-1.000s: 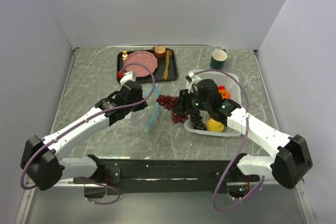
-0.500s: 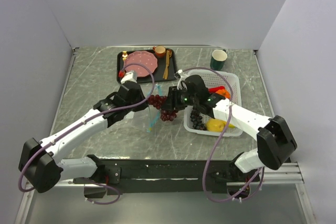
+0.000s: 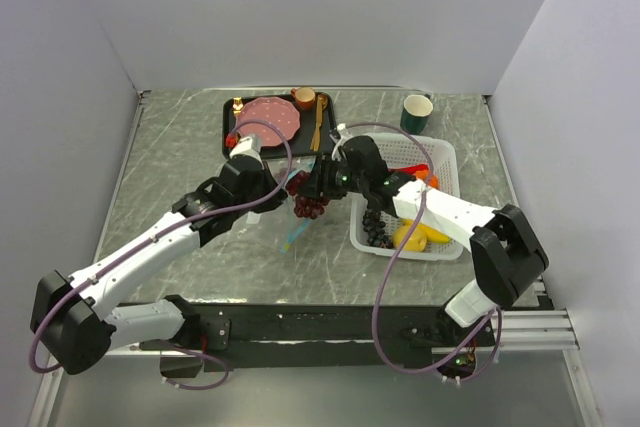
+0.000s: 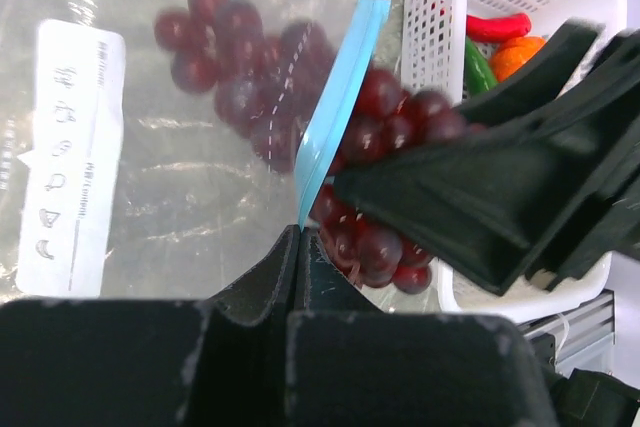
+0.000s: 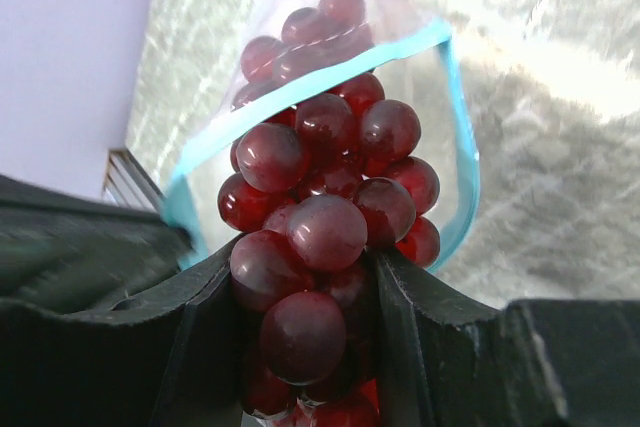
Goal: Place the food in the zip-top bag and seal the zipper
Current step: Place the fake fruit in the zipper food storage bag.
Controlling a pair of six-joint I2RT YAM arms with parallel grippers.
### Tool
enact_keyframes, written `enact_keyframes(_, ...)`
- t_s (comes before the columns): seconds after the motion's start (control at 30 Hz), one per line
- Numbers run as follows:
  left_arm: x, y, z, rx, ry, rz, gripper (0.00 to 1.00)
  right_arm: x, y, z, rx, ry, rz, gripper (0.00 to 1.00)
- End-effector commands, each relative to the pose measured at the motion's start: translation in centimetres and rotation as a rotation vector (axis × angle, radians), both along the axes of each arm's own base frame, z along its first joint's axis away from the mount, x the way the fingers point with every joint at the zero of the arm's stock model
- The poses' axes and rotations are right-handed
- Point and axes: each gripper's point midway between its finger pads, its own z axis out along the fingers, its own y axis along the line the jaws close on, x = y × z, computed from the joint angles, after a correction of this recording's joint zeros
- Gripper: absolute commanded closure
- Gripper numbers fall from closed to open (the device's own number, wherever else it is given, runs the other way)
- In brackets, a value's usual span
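My left gripper point(image 3: 272, 197) point(image 4: 298, 232) is shut on the teal-blue zipper point(image 4: 340, 107) edge of the clear zip-top bag point(image 4: 150, 147) and holds its mouth up. My right gripper point(image 3: 318, 190) point(image 5: 305, 277) is shut on a bunch of red grapes point(image 3: 308, 199) point(image 5: 325, 197). The bunch's far end lies inside the bag's open mouth, ringed by the zipper point(image 5: 460, 147). More food lies in the white mesh basket point(image 3: 440, 152): a second grape bunch point(image 3: 375, 230), a yellow fruit point(image 3: 415, 234), an orange fruit point(image 3: 430, 179) and a red chili point(image 4: 497, 25).
A black tray point(image 3: 232, 137) at the back holds a pink plate point(image 3: 272, 115), gold cutlery point(image 3: 317, 122) and an orange cup point(image 3: 305, 99). A green cup point(image 3: 417, 110) stands behind the basket. The two wrists are close together over the table's middle.
My right gripper has carried the grapes left from beside the basket into the bag's mouth. My left gripper has kept hold of the bag's edge and shifted slightly back.
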Motion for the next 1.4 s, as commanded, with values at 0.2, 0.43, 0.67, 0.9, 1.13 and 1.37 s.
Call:
enact_keyframes(0.2,0.5,-1.5,1.9,-0.064,-0.019,-0.005,0.99,1.9,2.8,3.3,0.154,0.010,-0.048,0.54)
enact_keyframes(0.43,0.5,-2.0,3.9,-0.132,-0.049,-0.004,0.99,1.9,3.3,2.9,0.149,0.026,-0.064,0.48)
enact_keyframes(0.67,0.7,-1.5,4.9,-0.137,-0.074,0.018,0.99,1.0,4.3,3.0,0.153,0.028,-0.055,0.40)
enact_keyframes(0.9,1.1,-0.9,6.4,-0.153,-0.117,0.053,0.99,0.7,5.2,4.3,0.171,-0.014,-0.032,0.15)
enact_keyframes(1.13,1.3,1.3,8.3,-0.134,-0.166,0.145,0.99,0.7,2.4,5.3,0.093,-0.092,-0.102,0.00)
enact_keyframes(1.37,1.7,3.3,8.0,-0.066,-0.168,0.214,0.99,0.3,-5.0,4.7,-0.107,-0.179,-0.312,0.04)
